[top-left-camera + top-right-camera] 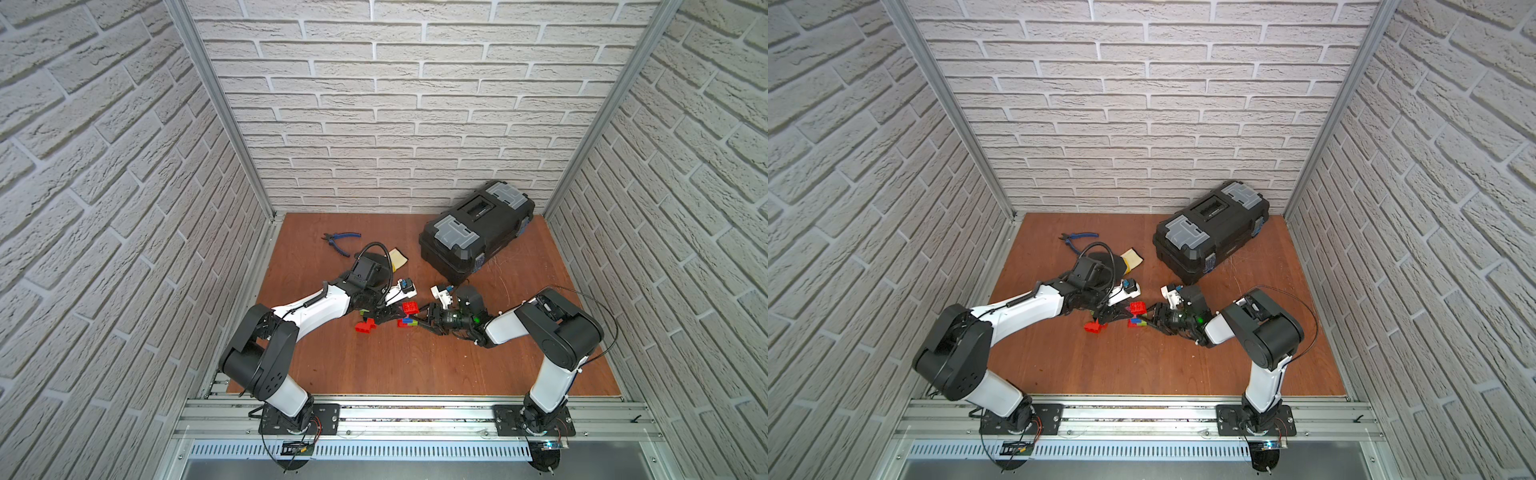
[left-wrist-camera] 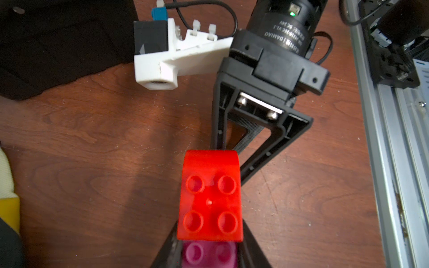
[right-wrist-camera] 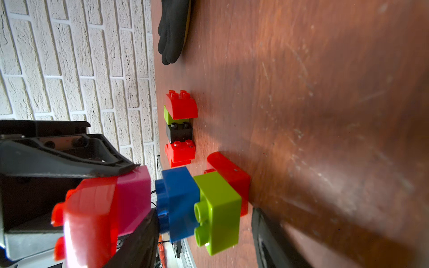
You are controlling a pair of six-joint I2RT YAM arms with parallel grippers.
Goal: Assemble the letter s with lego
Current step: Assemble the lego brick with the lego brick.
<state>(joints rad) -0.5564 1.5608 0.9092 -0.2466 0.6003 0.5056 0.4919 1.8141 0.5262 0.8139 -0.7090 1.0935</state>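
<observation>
Left fingers [image 3: 69, 153]: clamped on a red brick [image 2: 210, 197] stacked on a pink brick [image 2: 209, 255]. I hold them just above the blue top, ready to press down.
Right fingers [image 2: 285, 141]: apart, straddling the blue-lime-red stack [image 3: 209, 204] on the desk [image 3: 325, 116], bracing it, I judge.
Lego look: glossy, studded, stepped. A spare row [image 3: 180, 130] lies towards the glove [image 3: 173, 30].

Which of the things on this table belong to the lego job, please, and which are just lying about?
Job: red-and-pink stack in left end effector; blue-green-red cluster; red-green-black-red group.
Lying about: toolbox; pliers; glove.
</observation>
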